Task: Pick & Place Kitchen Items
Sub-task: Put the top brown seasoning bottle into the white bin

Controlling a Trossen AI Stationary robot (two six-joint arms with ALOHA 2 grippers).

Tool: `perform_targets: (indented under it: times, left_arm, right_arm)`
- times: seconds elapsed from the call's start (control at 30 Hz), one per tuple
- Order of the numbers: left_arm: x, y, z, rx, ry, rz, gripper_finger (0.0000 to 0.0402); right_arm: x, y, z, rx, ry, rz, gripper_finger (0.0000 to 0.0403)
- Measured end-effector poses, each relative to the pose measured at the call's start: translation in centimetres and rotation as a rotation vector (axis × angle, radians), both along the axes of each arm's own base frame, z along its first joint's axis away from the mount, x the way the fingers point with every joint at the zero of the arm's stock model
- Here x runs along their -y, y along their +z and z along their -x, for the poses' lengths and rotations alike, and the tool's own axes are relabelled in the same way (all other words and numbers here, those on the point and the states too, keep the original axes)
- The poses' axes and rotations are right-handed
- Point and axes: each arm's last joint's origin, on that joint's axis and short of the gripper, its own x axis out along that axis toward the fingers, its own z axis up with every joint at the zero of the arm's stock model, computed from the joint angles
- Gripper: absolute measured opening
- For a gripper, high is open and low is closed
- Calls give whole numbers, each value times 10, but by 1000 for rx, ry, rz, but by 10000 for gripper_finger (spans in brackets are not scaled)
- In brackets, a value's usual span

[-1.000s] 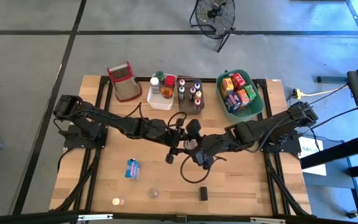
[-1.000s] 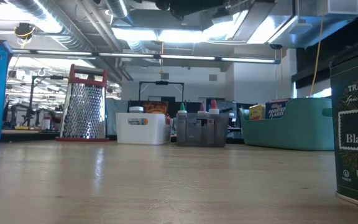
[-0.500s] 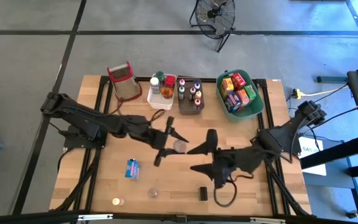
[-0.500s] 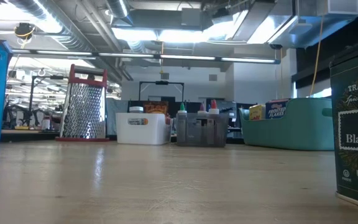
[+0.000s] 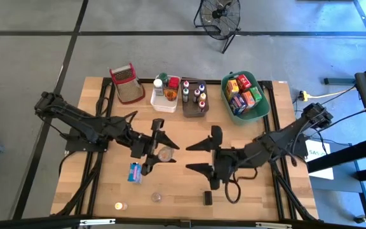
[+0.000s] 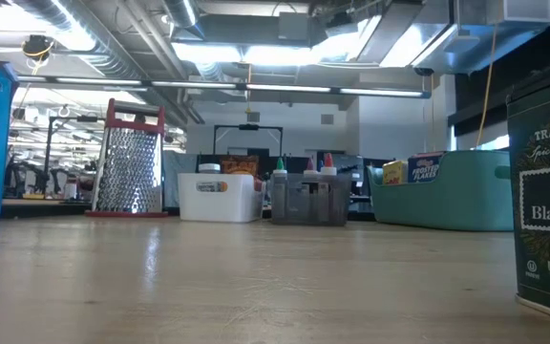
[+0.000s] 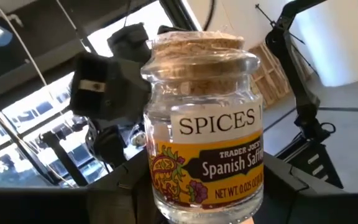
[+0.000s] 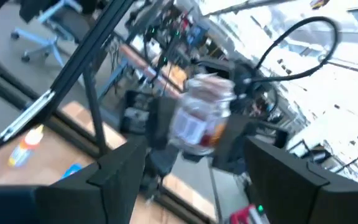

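Left gripper (image 5: 154,146) clamps a cork-stoppered saffron jar (image 7: 205,118) labelled "SPICES, Trader Joe's Spanish Saffron", aloft above the wooden table (image 5: 259,191), beside the spread-fingered right gripper (image 5: 202,156).

A fan (image 5: 219,14) stands on the floor beyond the table (image 5: 94,184).

The clear glass saffron jar (image 7: 204,118) has a tan cork stopper and a yellow label with white letters.
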Motion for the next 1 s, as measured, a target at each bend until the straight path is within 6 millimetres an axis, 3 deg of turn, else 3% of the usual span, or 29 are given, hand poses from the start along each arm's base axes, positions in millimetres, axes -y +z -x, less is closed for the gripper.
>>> perform_targets:
  times: [0.33, 1.0]
  left_arm:
    - [-1, 3, 0, 31, 81, 12, 184]
    - [-31, 8, -7, 70, 207, 82, 184]
  right_arm:
    - [30, 7, -18, 65, 73, -60, 273]
    - [80, 5, -46, 94, 94, -171, 273]
